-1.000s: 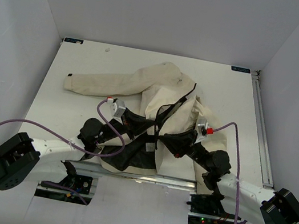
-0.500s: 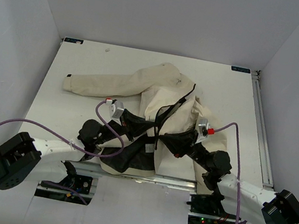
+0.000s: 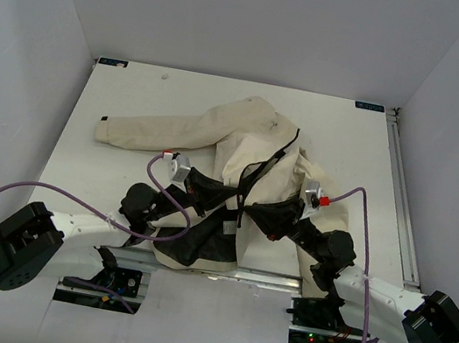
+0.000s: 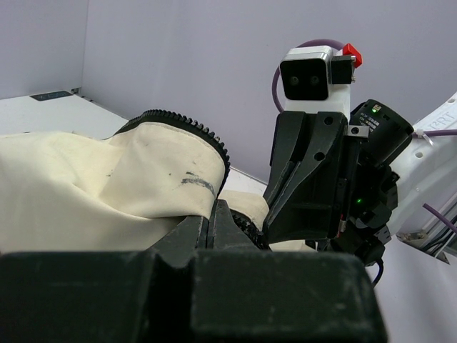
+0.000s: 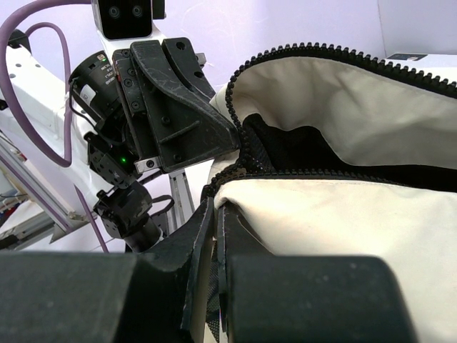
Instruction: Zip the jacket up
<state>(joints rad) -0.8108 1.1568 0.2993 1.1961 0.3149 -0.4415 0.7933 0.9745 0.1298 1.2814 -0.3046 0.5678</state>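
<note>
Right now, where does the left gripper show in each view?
Top external: left gripper near centre, on the jacket front.
Left wrist: bottom centre, shut on cream fabric.
Right wrist: upper left, tip at the jacket's edge.
Shared landmark: black zipper teeth.

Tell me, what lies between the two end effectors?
The jacket: its open zipper edges run between them, clearest in the right wrist view.

On the table (image 3: 119, 90) lies the jacket (image 3: 252, 144), its front opening between left hand (image 3: 233, 201) and right hand (image 3: 255, 212).
</note>
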